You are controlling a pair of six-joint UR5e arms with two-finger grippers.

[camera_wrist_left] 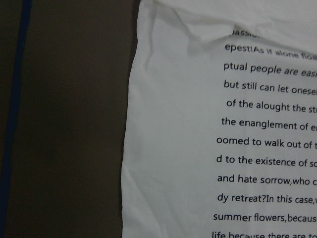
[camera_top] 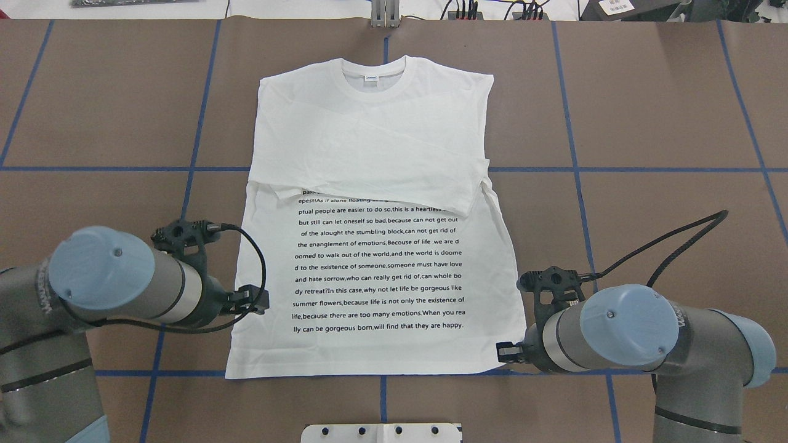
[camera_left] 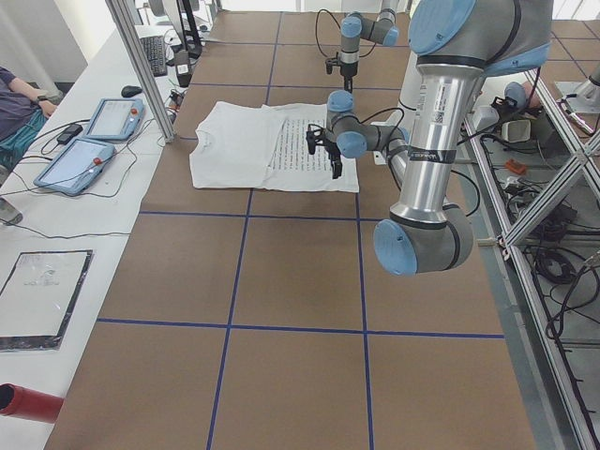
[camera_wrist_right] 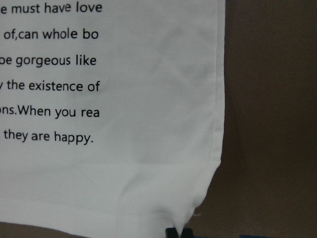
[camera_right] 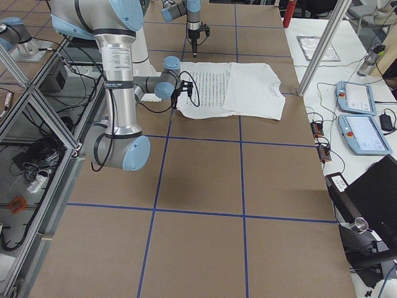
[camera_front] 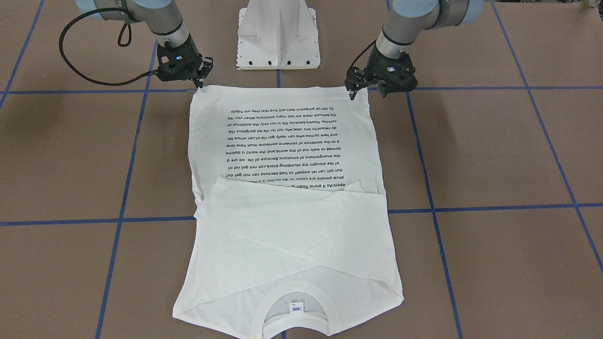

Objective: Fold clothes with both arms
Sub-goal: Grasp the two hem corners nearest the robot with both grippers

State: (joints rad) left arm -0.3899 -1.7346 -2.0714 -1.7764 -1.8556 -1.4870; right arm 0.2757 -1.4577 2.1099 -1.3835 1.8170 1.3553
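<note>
The white T-shirt [camera_front: 282, 235] [camera_top: 369, 135] lies flat and face up, collar [camera_top: 372, 80] far from the robot, both sleeves folded across the chest above the black text. My right gripper [camera_front: 200, 84] [camera_top: 510, 352] is down at the hem corner on its side. In the right wrist view its fingertips [camera_wrist_right: 177, 232] are together at that corner with the fabric drawn into them. My left gripper [camera_front: 367, 94] [camera_left: 323, 159] hangs open above the shirt's other side edge. The left wrist view shows only that edge [camera_wrist_left: 130, 148], from higher up, with no fingers in it.
The white pedestal base [camera_front: 278, 42] stands just behind the hem. Blue tape lines [camera_top: 572, 169] grid the brown table. A side bench carries tablets [camera_left: 94, 141] and an aluminium post [camera_left: 141, 66]. A seated person [camera_left: 14, 103] is at the bench's far end.
</note>
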